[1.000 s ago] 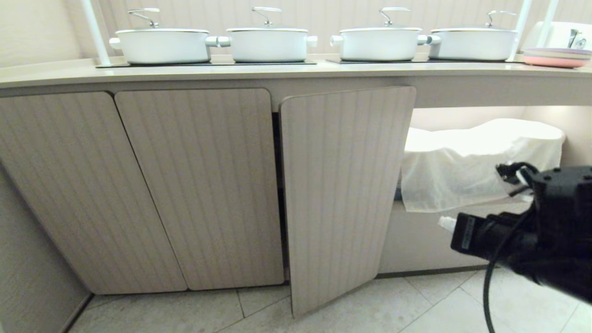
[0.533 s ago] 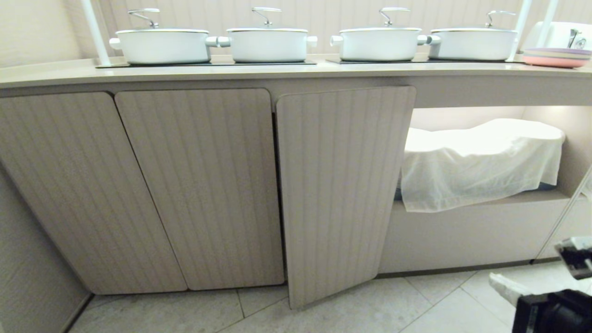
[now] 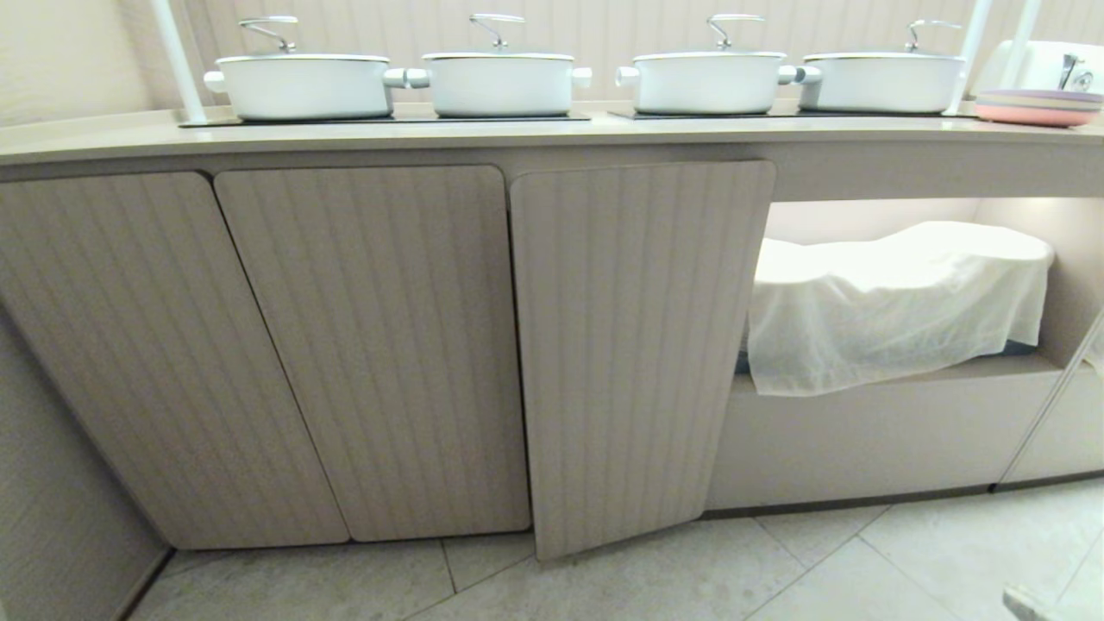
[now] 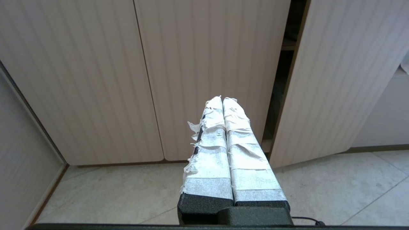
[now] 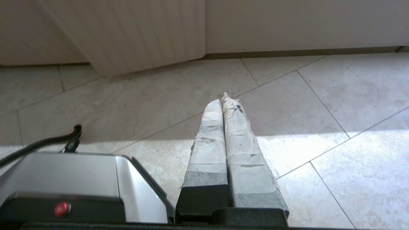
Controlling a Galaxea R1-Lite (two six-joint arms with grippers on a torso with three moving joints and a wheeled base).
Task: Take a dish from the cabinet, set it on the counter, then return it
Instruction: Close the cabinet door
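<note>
Since the earlier frames, we record that the right arm has dropped out of the head view and the ajar door (image 3: pixel 634 354) has swung nearly shut, its free edge standing just proud of the cabinet (image 3: pixel 371 345) front. We find the right gripper (image 5: pixel 227 105) low over the floor tiles (image 5: pixel 287 105), jaws pressed together and holding nothing. We find the left gripper (image 4: pixel 223 102) parked facing the cabinet, jaws likewise closed and empty; its view shows a dark gap (image 4: pixel 284 80) beside the door. We see no dish in any view. We judge it to be back inside the cabinet, though the interior is too dark to confirm, and so we cannot report its appearance. The desk (image 3: pixel 517 129) carries four white pots (image 3: pixel 500 82) and, at its right end, a pink and lilac plate stack (image 3: pixel 1039 108), with no other plate visible. In our judgement the step in hand is the closing-out of the task: door all but shut, arm retiring. The next move, if any, calls for a light push on the door face to seat it flush.
</note>
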